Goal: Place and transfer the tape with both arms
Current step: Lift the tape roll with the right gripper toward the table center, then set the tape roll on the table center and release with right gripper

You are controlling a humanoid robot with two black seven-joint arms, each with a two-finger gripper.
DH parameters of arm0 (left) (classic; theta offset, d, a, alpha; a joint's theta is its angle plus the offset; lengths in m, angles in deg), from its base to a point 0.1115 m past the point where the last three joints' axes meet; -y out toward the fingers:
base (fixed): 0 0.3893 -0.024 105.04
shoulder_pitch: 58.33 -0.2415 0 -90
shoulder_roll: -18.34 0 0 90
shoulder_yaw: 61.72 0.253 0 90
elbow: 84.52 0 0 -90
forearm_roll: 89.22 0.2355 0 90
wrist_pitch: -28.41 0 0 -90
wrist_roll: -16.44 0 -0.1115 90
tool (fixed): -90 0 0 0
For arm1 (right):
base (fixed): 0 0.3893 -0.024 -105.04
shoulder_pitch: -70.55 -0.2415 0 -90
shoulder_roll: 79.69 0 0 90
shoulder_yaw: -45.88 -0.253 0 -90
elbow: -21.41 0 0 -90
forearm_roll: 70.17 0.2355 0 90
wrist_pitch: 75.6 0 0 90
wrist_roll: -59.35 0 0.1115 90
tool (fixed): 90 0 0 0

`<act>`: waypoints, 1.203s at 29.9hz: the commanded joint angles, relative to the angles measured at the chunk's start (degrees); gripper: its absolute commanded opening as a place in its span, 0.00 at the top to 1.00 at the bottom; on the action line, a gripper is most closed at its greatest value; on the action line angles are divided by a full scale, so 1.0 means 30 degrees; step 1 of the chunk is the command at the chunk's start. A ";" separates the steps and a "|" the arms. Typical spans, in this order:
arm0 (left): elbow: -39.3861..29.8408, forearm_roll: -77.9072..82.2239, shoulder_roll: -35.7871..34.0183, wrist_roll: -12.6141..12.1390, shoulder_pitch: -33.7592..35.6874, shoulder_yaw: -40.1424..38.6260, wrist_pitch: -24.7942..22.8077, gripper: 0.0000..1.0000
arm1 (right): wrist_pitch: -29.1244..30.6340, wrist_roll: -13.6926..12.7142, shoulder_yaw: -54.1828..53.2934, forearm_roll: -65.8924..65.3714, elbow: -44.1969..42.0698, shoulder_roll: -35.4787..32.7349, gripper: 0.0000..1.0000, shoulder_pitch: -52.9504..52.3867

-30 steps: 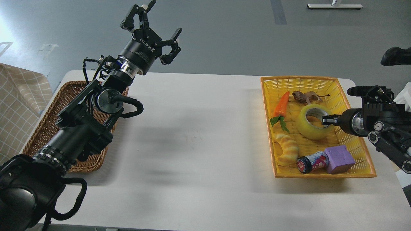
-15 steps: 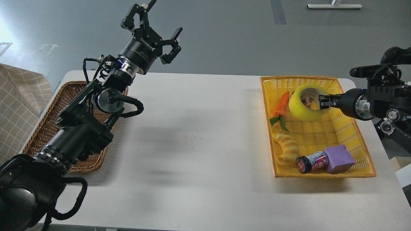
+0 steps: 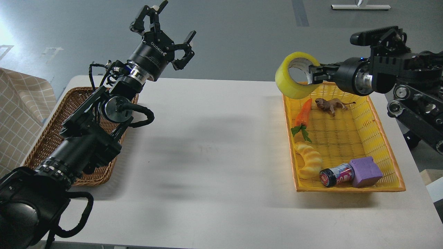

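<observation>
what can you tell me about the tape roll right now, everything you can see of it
The tape is a wide roll of translucent yellow packing tape with a pale grey-white inner ring. It is off the table, held in the air above the far left corner of the yellow basket, tilted so its open hole faces the camera. The right hand is closed on its right side, one finger reaching inside the ring. Nothing else touches it.

We see glossy translucent tape (image 3: 294, 81), a woven plastic-looking yellow basket (image 3: 380, 138), a brown wicker basket (image 3: 48, 138), and a smooth matt counter (image 3: 214, 145).
</observation>
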 commanded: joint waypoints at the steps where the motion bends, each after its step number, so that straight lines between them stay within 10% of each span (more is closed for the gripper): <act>1: -0.0001 -0.0001 -0.0006 -0.0002 -0.0034 0.0024 0.0000 0.02 | 0.0000 -0.0036 0.0245 -0.0048 -0.0185 0.1565 1.00 -0.0025; 17: -0.0001 -0.0001 0.0112 -0.0032 0.0025 -0.0005 0.0000 0.02 | 0.0000 -0.0387 0.2618 -0.0048 -0.4138 0.6836 1.00 0.0238; 36: -0.0001 -0.0001 0.0141 -0.0003 0.0025 -0.0005 0.0000 0.02 | 0.0000 -0.0417 0.5313 -0.0194 -0.5486 0.7893 1.00 0.0297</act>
